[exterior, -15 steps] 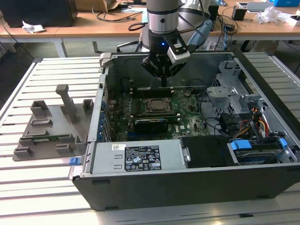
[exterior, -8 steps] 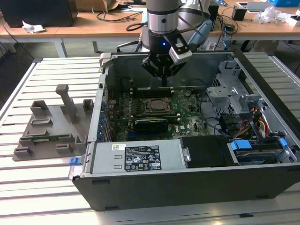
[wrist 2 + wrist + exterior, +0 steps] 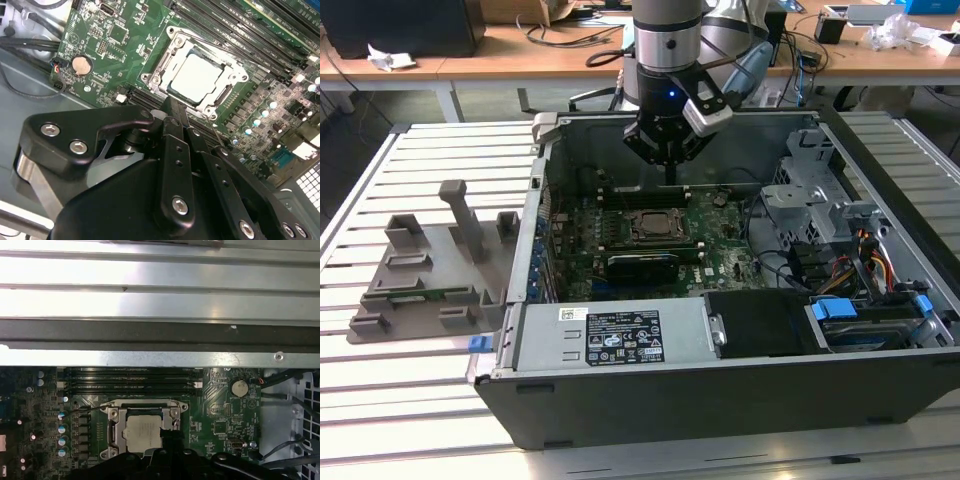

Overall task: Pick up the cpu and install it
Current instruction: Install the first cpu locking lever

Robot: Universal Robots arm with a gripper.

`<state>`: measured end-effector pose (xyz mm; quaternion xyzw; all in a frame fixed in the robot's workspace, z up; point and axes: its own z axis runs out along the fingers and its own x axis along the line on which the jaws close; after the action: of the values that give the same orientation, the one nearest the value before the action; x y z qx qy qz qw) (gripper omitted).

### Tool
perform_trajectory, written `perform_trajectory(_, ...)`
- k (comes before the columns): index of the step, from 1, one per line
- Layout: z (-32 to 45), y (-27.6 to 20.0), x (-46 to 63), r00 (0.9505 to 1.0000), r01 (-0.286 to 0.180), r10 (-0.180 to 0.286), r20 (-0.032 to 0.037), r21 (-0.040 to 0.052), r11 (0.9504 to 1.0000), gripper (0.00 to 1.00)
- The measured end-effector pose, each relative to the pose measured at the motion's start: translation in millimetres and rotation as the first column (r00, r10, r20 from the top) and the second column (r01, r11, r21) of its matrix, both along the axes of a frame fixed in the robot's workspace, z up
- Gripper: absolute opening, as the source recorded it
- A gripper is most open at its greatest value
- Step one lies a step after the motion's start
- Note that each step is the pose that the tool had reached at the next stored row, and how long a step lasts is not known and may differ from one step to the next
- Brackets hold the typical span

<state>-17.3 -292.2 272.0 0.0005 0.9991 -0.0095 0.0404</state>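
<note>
Slatted metal counter (image 3: 420, 400) carries an open computer case (image 3: 720, 390). Inside it, the cpu (image 3: 196, 77) already lies flat in the socket frame (image 3: 162, 65), directly below the gripper (image 3: 670, 172), whose jaws look pressed together and hold nothing.

silver-grey arm (image 3: 668, 35), black screwed gripper (image 3: 671, 168)
</note>
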Motion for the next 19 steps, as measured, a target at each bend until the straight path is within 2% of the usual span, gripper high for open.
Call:
perform_trajectory(10, 0.0, 0.0, 0.0, 0.998, -0.064, 0.064, 0.0, 0.0, 0.998, 0.11)
perform_trajectory(19, 0.0, 0.0, 0.0, 0.991, -0.134, 0.134, 0.0, 0.0, 0.991, 0.11)
